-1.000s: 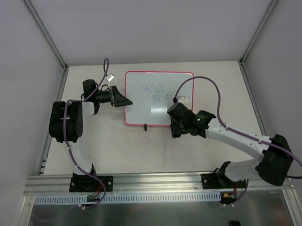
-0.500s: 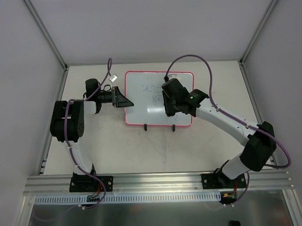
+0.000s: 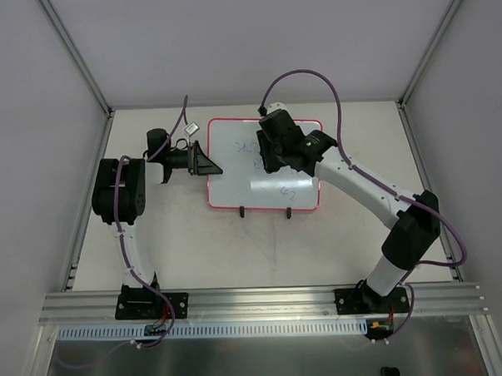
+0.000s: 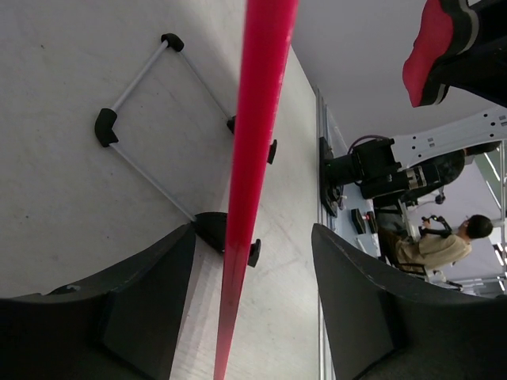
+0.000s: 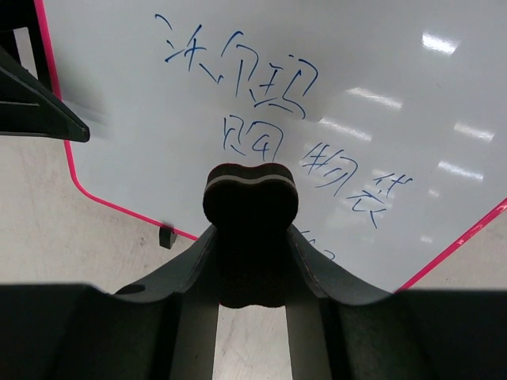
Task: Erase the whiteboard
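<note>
The whiteboard [image 3: 251, 186], white with a pink-red frame, lies at the table's middle; blue handwriting [image 5: 261, 87] covers its upper part. My left gripper [image 3: 209, 167] straddles the board's left edge. In the left wrist view the red frame [image 4: 257, 119] runs between the jaws of the left gripper [image 4: 252, 229], which is open with a gap on both sides. My right gripper [image 3: 270, 151] hovers over the board's upper middle, shut on the dark bone-shaped eraser [image 5: 250, 198], above the writing. The eraser [image 4: 432, 55] also shows red and black at the top right of the left wrist view.
Two small black feet [image 3: 244, 212] stick out from the board's near edge. Grey enclosure walls stand on three sides, and an aluminium rail [image 3: 264, 300] runs along the near edge. A seated person [image 4: 432, 245] shows far off in the left wrist view.
The right arm has swung up and left, from past the board's near edge to above its upper middle, carrying the eraser. The left jaws have narrowed around the board's left edge.
</note>
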